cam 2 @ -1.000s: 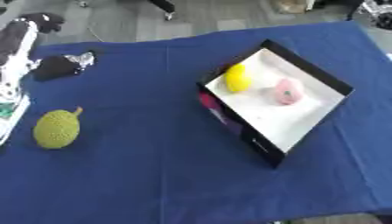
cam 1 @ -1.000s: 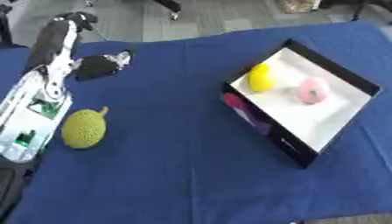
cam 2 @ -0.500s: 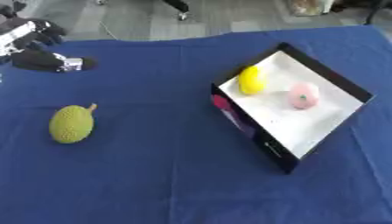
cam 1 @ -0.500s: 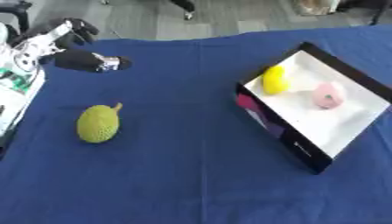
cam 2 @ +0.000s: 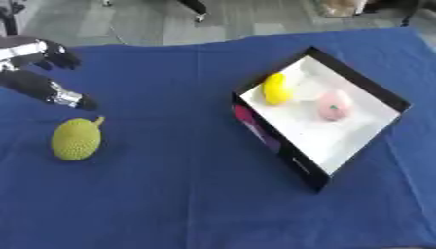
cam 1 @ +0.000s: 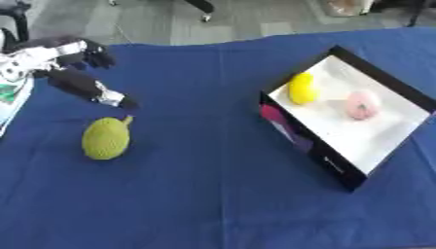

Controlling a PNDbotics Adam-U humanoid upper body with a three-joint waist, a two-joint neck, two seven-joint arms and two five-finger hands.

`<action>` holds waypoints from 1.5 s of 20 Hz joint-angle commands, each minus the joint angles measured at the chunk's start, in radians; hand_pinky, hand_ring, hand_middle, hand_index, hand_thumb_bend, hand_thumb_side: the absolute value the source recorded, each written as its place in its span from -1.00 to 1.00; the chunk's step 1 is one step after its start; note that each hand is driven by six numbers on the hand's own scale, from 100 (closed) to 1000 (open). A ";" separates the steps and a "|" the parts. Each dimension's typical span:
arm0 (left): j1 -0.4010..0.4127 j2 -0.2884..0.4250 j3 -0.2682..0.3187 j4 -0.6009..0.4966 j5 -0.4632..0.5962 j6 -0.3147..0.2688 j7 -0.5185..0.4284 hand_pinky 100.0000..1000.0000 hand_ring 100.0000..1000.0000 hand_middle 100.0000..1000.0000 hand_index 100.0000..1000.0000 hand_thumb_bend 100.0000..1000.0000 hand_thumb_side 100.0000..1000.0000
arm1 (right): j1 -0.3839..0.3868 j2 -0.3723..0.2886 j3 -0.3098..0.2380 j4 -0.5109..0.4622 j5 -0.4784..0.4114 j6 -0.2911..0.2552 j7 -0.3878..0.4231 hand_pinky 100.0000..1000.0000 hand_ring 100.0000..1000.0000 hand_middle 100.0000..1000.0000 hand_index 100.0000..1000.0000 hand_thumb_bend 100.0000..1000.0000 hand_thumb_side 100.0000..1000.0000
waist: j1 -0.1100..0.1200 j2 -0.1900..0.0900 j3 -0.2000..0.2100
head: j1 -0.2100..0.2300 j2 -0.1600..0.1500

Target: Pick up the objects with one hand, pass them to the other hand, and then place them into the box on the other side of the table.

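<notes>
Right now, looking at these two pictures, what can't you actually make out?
- Right hand: in neither view.
- Left hand: its arm is cut by the left edge in both views, and blur hides how its fingers sit.
- Pink thing and yellow thing in the box: too blurred to name.
- Box's near outer wall: a pink patch, print unreadable.
- Green fruit: its underside is hidden.

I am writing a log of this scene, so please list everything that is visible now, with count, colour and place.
Bumpy green durian-like fruit with a short stem: one, yellow-green, left side of the table, on the cloth.
Black box with white inside: one, right side of the table.
Yellow lemon-shaped fruit: one, inside the box, left corner.
Pink round peach-like fruit: one, inside the box, beside the yellow one.
Blue tablecloth: one, covers the table.
Left robot hand: one, black, fingers straight, above and behind the green fruit, not touching it.
</notes>
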 commanded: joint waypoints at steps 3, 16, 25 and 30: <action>-0.021 0.037 -0.054 0.091 -0.153 0.107 -0.142 0.84 0.76 0.53 0.63 0.98 -0.27 | 0.002 -0.041 -0.006 -0.004 0.024 -0.009 0.000 0.98 1.00 1.00 1.00 -1.00 -0.37 | 0.007 -0.025 -0.005 | 0.000 -0.002; -0.011 -0.023 -0.093 0.238 -0.234 0.120 -0.142 0.78 0.72 0.52 0.60 0.71 -0.22 | -0.023 -0.022 0.006 0.019 0.063 -0.009 0.005 0.98 1.00 1.00 1.00 -1.00 -0.38 | 0.004 -0.021 -0.012 | 0.007 -0.002; -0.016 -0.007 -0.119 0.253 -0.191 0.112 -0.142 0.79 0.74 0.54 0.62 0.86 -0.22 | -0.011 -0.017 0.007 0.024 0.087 -0.013 0.005 0.98 1.00 1.00 1.00 -1.00 -0.40 | 0.007 -0.020 -0.015 | 0.014 -0.002; -0.013 0.004 -0.116 0.259 -0.214 0.116 -0.142 0.77 0.72 0.51 0.53 0.62 -0.39 | 0.004 -0.023 0.011 0.024 0.109 -0.025 -0.002 0.98 1.00 1.00 1.00 -1.00 -0.46 | 0.008 -0.019 -0.014 | 0.015 -0.002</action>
